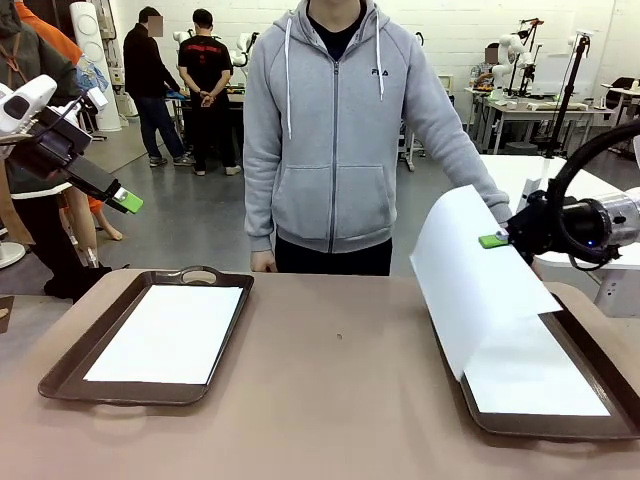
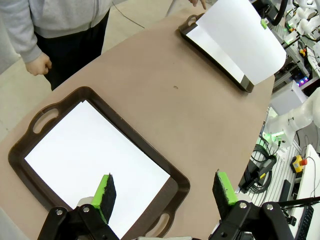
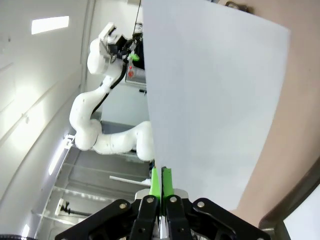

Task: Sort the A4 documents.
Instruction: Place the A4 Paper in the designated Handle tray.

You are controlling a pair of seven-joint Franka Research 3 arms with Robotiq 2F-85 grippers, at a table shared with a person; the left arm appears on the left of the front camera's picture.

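The right gripper (image 1: pixel 497 239) pinches one sheet (image 1: pixel 470 280) by its edge, lifting it clear above the right tray (image 1: pixel 600 425), probably so it can be moved alone. The left gripper (image 2: pixel 165 192) hangs wide open over the left tray (image 2: pixel 30 145), where another sheet (image 2: pixel 95 157) lies flat.

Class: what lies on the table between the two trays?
Bare tabletop separates the left tray from the right tray, apart from one tiny dark speck, in the front view.
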